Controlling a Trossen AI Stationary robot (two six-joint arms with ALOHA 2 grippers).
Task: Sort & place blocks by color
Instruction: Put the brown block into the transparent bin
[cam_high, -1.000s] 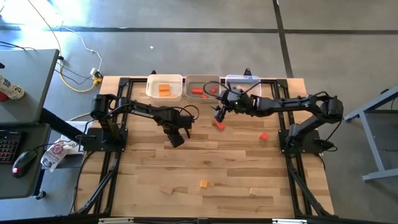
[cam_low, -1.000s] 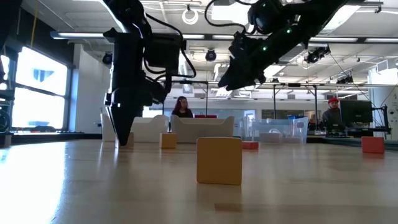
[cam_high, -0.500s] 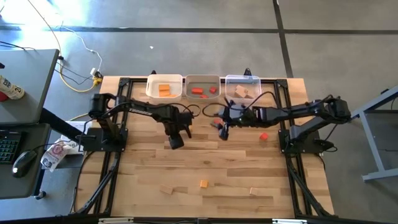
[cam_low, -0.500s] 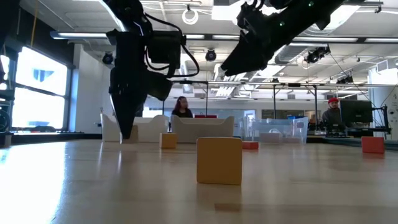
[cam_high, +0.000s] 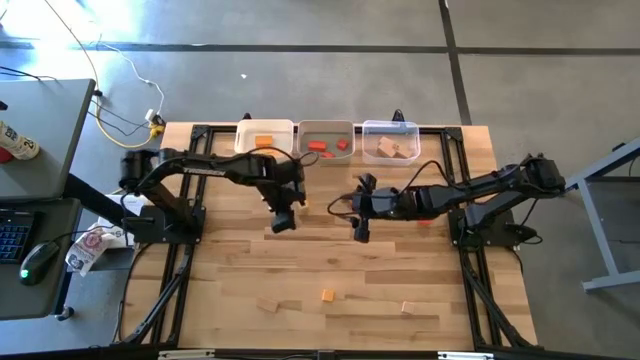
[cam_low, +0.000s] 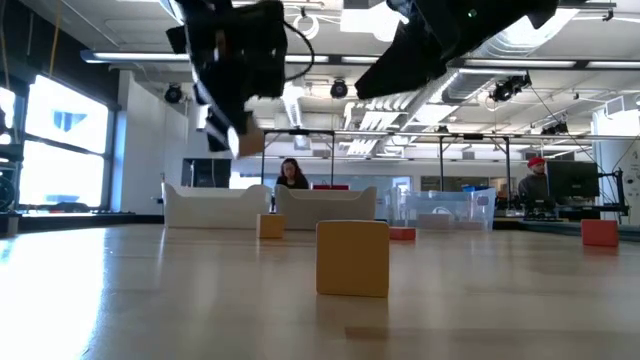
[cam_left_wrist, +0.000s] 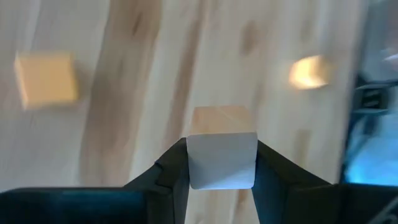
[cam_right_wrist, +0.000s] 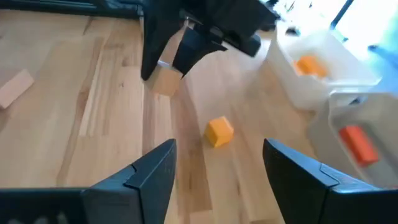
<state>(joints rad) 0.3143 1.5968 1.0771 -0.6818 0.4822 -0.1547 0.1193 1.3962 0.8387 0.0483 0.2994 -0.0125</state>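
My left gripper (cam_high: 283, 224) hangs over the table's middle, shut on a pale wood block (cam_right_wrist: 166, 81). The same block shows in the low view (cam_low: 250, 142), well above the tabletop. My right gripper (cam_high: 360, 226) is to its right, open and holding nothing. An orange cube (cam_right_wrist: 219, 132) lies on the table between the two grippers. Loose blocks rest flat near the front edge: an orange one (cam_high: 327, 295) and a pale one (cam_high: 408, 307). A red block (cam_high: 425, 216) lies partly under my right arm. My left gripper pinches the pale block by two opposite sides (cam_left_wrist: 199, 155) between its two fingers (cam_left_wrist: 171, 171). The fingers slant down at it from the far left. The block is lifted clear of the table and sits tilted in the hold.
Three bins stand in a row at the far edge: a white one (cam_high: 243, 143) with orange blocks, a grey one (cam_high: 327, 129) with red blocks, and a clear one (cam_high: 390, 128) with pale blocks. A yellowish cube (cam_low: 352, 258) sits close to the low camera.
My left gripper has risen from the tabletop with the pale block and has tipped and rolled; the block is now lifted clear. My right gripper has swung away from the bins toward the table's near edge, staying open.
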